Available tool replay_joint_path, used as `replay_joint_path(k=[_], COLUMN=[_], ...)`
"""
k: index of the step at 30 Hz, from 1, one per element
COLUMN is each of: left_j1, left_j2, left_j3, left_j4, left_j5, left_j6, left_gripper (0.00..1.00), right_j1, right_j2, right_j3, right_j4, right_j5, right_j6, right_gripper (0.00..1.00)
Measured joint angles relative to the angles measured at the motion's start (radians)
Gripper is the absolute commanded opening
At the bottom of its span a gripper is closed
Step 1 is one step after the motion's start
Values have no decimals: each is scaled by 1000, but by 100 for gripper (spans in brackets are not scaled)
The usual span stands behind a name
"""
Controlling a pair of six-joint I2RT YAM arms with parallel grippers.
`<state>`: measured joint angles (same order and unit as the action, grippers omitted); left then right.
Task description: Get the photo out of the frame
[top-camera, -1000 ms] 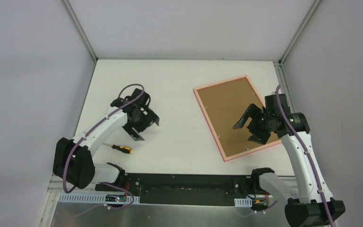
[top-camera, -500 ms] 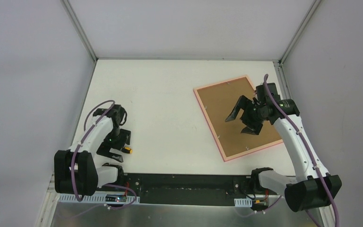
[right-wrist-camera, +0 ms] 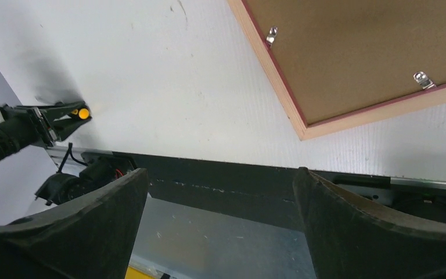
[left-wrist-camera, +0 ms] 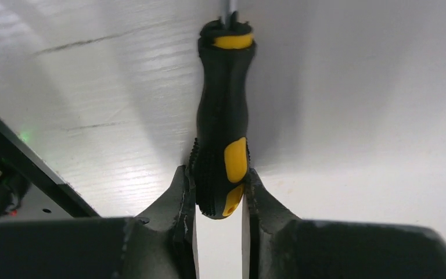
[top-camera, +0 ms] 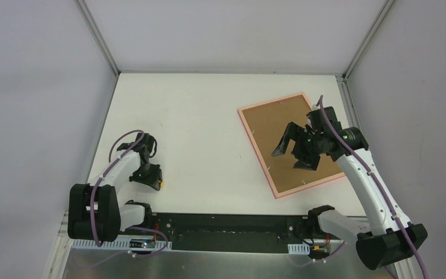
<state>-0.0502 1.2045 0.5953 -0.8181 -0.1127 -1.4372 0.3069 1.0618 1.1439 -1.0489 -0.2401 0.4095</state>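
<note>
The pink frame (top-camera: 254, 145) lies face down at the right of the table, with its brown backing board (top-camera: 279, 125) facing up. The photo's printed face is hidden beneath. My right gripper (top-camera: 288, 158) hovers above the backing, open and holding nothing. In the right wrist view its fingers (right-wrist-camera: 93, 215) spread wide at the bottom of the picture. My left gripper (top-camera: 148, 176) is low at the near left, shut on the black and orange screwdriver (top-camera: 159, 185). The left wrist view shows both jaws pressed against the butt of the screwdriver's handle (left-wrist-camera: 223, 104).
Several metal retaining clips (right-wrist-camera: 272, 35) (right-wrist-camera: 423, 79) sit on the backing near the frame's edge. A black rail (top-camera: 226, 224) runs along the table's near edge between the arm bases. Grey walls close in the table at the left, back and right.
The left arm swung back to the near left, came down over the screwdriver and shut on its handle. The right gripper drifted left over the backing and opened slightly wider.
</note>
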Motion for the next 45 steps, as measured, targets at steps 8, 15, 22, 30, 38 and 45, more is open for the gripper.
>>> replay_joint_path(k=[8,15,22,30,38,45], left_j1=[-53,-359,-643,-717,-736,-749], left_j2=[-2,-25,227,288,289,301], left_j3=[109,219,409,499,471,497], left_j4=[63,377,779,911,907,918], left_j5=[126,340,522,560,523,515], left_j6=[200,129,-57,-343,-554,-606], left_gripper=[0,0,0,0,0,0], right_j1=[24,40,134,211,409,522], right_j2=[17,-14,-97,-283,-234,-121], right_j3=[-68,-136,-151,-176,-214,-181], right_j4=[-26,16,182,359,493,504], right_j5=[-40,-127,-154,3,287,496], right_j6=[74,106,200,266,337,332], right_gripper=[99,99,88,77,68,67])
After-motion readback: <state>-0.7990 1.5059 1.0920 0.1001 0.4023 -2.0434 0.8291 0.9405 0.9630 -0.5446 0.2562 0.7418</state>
